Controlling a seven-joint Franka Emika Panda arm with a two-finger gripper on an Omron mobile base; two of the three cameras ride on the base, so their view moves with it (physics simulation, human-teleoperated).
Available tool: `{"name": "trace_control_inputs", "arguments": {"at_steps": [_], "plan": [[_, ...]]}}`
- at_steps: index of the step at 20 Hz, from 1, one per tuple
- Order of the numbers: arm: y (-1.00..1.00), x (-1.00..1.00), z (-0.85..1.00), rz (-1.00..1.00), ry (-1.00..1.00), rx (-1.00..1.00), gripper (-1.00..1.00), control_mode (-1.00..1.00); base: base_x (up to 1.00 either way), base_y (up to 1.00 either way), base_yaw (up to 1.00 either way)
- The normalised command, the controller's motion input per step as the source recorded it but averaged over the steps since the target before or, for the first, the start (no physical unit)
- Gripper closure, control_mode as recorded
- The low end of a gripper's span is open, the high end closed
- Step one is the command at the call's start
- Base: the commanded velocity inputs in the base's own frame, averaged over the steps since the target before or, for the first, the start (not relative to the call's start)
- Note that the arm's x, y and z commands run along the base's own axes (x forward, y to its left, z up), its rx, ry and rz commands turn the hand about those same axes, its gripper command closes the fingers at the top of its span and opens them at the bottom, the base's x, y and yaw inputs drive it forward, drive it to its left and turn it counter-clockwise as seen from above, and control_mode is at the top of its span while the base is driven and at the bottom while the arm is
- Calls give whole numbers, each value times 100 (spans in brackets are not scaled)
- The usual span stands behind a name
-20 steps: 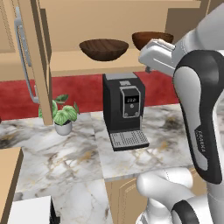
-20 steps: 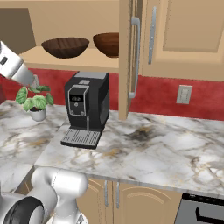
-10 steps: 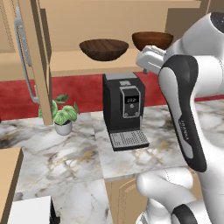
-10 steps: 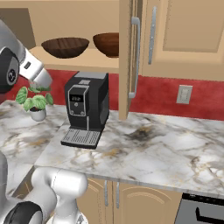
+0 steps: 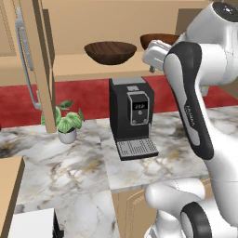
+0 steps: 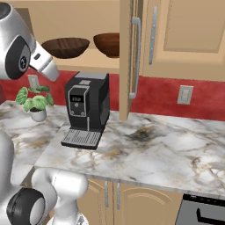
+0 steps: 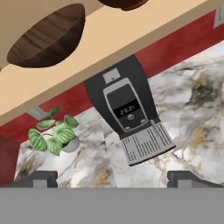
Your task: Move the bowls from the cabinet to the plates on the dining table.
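The gripper [image 7: 112,177] hangs in mid-air with its two dark tips set wide apart and nothing between them, just in front of the coffee machine [image 5: 131,116] and above the marble desk [image 5: 69,167].

Taking the coffee machine as landmark: it stands on the desk with its drip grille toward the robot, directly ahead of the gripper in the hand view. A small potted plant [image 5: 66,122] in a white pot sits on the desk beside the machine, against the red backsplash [image 6: 162,94].

Above the machine runs the open shelf of the cabinet [image 6: 176,35], its door [image 6: 127,57] swung out edge-on with a long silver handle. On that shelf rest the bowls. The dark brown bowl [image 5: 110,52] lies above the machine and a little toward the plant side; the reddish brown bowl [image 6: 107,44] lies beside it on the side away from the plant, near the open door. Both sit upright, well apart from the gripper, higher and farther back than its tips.
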Motion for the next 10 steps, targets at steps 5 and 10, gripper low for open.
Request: {"name": "trace_control_inputs", "arguments": {"at_steps": [5,10], "plan": [[0,30,5,-2,6,0,-100,-100,0,0,0],[0,17,-1,-1,-1,5,-100,-100,0,0,0]]}}
